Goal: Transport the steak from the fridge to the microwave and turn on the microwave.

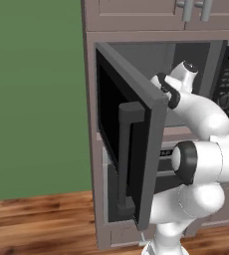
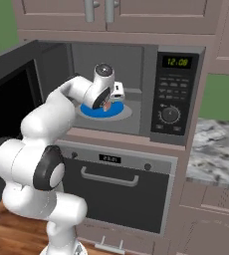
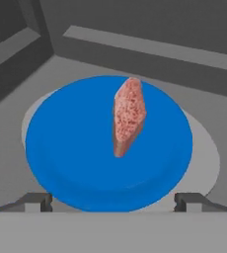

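Observation:
The microwave stands with its door swung wide to the left. Inside it, a blue plate lies on the pale turntable. The pinkish-red steak stands on edge over the plate's middle, free of both fingers; whether it touches the plate I cannot tell. My gripper is inside the cavity just in front of the plate, open, its fingertips far apart with nothing between them. From the right base view the gripper hangs over the plate with the steak under it. The fridge is out of view.
The open door juts out on the arm's left side. A dark oven with a curved handle sits under the microwave. A marble counter lies to the right, and cabinets hang above.

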